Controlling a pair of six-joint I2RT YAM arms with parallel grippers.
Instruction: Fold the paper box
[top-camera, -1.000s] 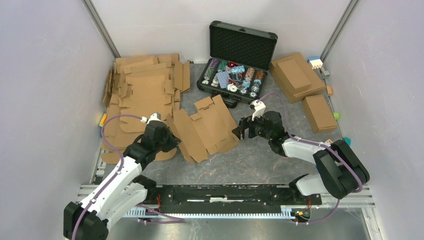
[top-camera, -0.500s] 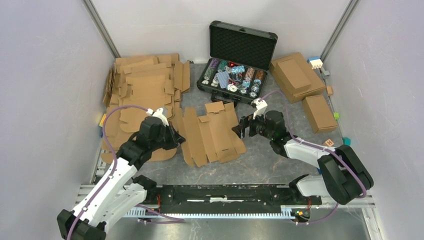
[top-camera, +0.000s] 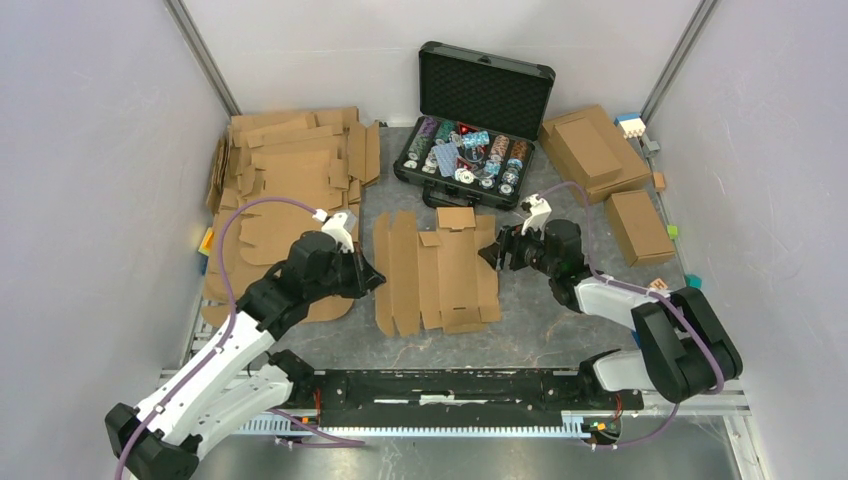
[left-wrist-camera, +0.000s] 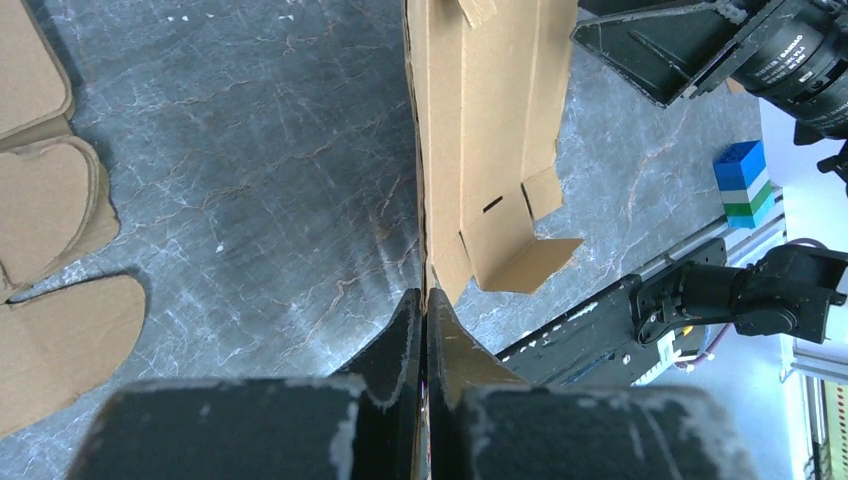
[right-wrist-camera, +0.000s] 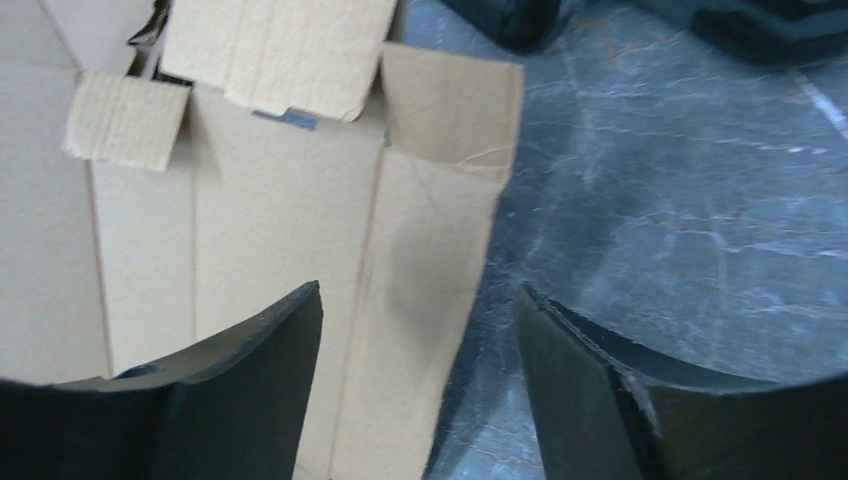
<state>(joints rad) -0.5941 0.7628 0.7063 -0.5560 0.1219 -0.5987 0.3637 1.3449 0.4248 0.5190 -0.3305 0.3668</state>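
Note:
The paper box (top-camera: 436, 270) is a flat brown cardboard blank with creases and small flaps, held up off the grey table between the two arms. My left gripper (top-camera: 372, 281) is shut on its left edge. In the left wrist view the paper box (left-wrist-camera: 487, 120) runs edge-on away from the pinched fingertips of the left gripper (left-wrist-camera: 424, 305). My right gripper (top-camera: 497, 252) stands open at the blank's right edge. In the right wrist view the paper box (right-wrist-camera: 270, 200) has its outer strip between the spread fingers of the right gripper (right-wrist-camera: 418, 300), which do not touch it.
An open black case (top-camera: 470, 150) of poker chips sits behind the blank. A pile of cardboard blanks (top-camera: 285, 180) covers the back left. Two folded brown boxes (top-camera: 592, 150) (top-camera: 638, 226) lie at the right, with small coloured blocks (top-camera: 630, 124) near the wall.
The left gripper has swung right, still holding the blank, which has turned from slanted to square with the table. The right gripper has shifted right and slightly back, and its jaws are still open.

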